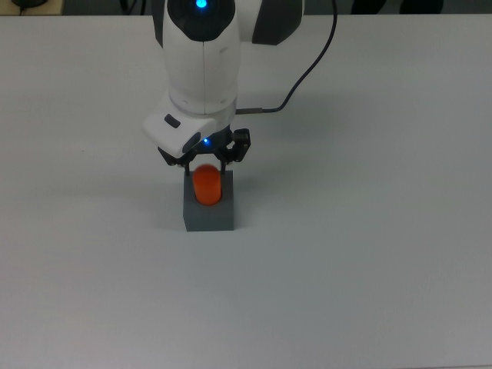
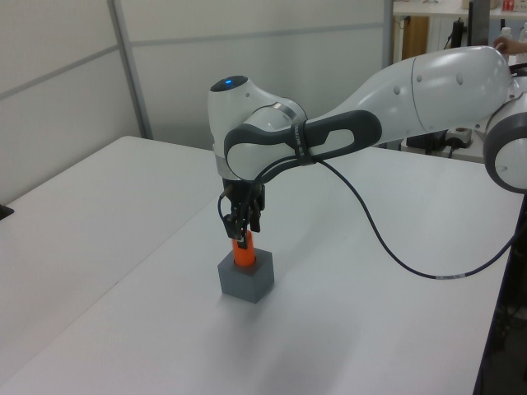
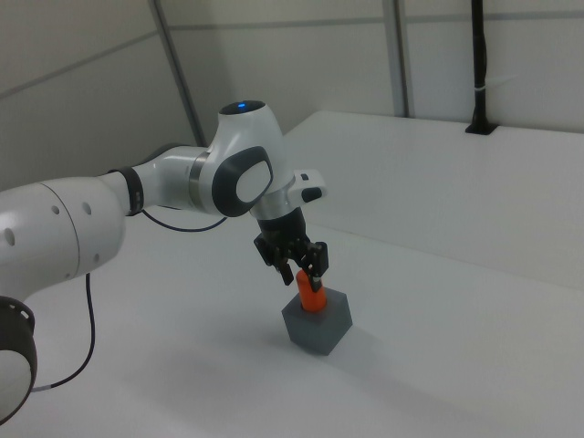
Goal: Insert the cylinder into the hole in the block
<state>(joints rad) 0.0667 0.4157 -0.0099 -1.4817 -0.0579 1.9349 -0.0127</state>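
White and bare, the surface (image 1: 369,254) fills the top view, with grey wall panels seen behind it in the left and right views. At centre frame the pincer (image 1: 206,171) (image 2: 240,240) (image 3: 304,276) is pointed straight down, its two dark fingers opening around the upper end of the cylinder (image 1: 207,186) (image 2: 242,252) (image 3: 312,296). The orange cylinder is held upright, its lower end sunk in the round hole in the top of the block (image 1: 208,214) (image 2: 245,277) (image 3: 318,323), its upper part standing clear above. The dark grey block is seated flat on the surface just below centre. The white arm (image 2: 428,90) is stretched in from the upper right of the left view, and a black cable (image 2: 387,239) is looped beneath it.
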